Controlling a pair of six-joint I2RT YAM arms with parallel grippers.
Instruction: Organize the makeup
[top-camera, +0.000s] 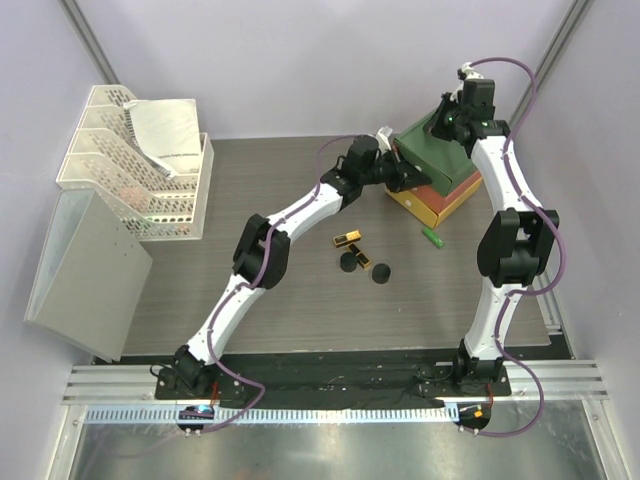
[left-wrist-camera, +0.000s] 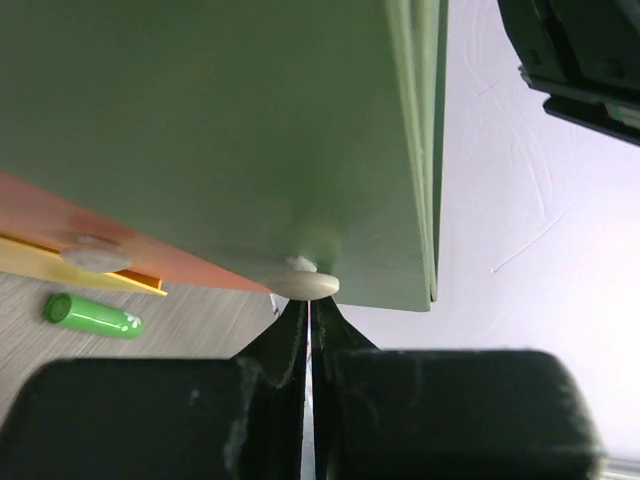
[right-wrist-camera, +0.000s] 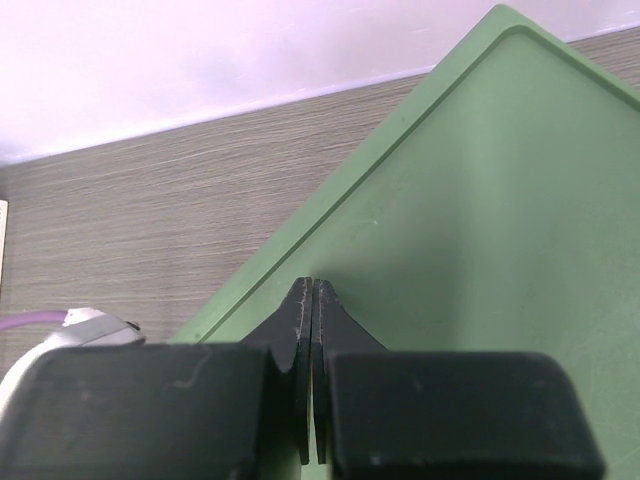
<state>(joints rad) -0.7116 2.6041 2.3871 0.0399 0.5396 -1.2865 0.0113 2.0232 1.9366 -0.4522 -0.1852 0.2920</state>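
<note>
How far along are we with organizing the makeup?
Done: nothing visibly stowed; the green tube, a black-gold stick and two black compacts lie on the table. In hand: left claw, shut, sits at the white knob of the green drawer; right claw, shut, is over the box top. Left: probably open that drawer, then move every item.

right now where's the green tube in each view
Top external: green tube lies on the table, right of centre, beside the orange drawer.
Left wrist: green tube lower left, under the orange drawer.
Right wrist: not in it.
Shared landmark: green top drawer.
</note>
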